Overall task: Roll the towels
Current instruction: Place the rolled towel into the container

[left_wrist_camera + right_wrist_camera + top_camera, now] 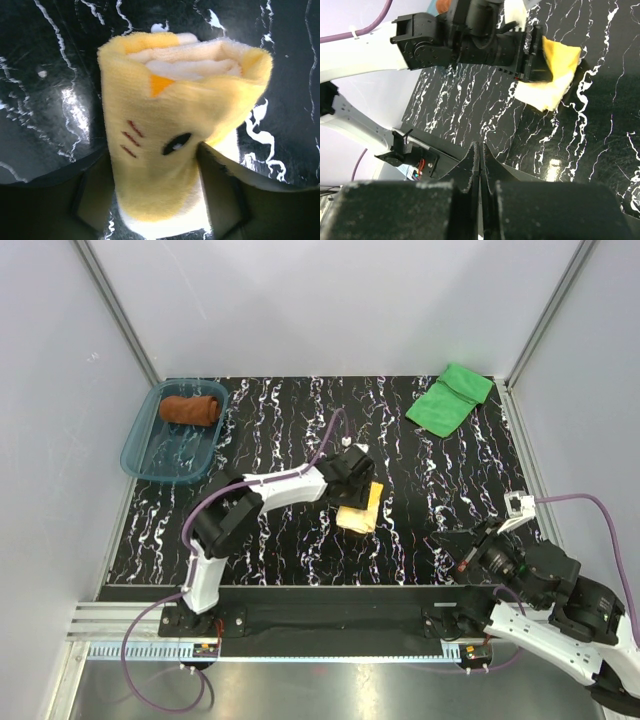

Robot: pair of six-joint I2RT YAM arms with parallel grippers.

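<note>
Left claw [154, 155] clamped on pale yellow towel [362, 510], one finger pressed into each side, cloth pinched narrow between them. Towel loosely folded, layered end facing the wrist camera, dark printed marks on its side. It sits near centre of the black marbled table [300, 420], a touch toward 6 o'clock.

Right claw [479, 150] fingers together, holding nothing, above the table at 4 o'clock, well apart from any cloth.

Rust-brown towel [190, 409] rolled, lying inside teal tray [140, 455] at 10 o'clock.

Green towel [450, 398] folded flat, unrolled, at 1 o'clock by the far edge.
</note>
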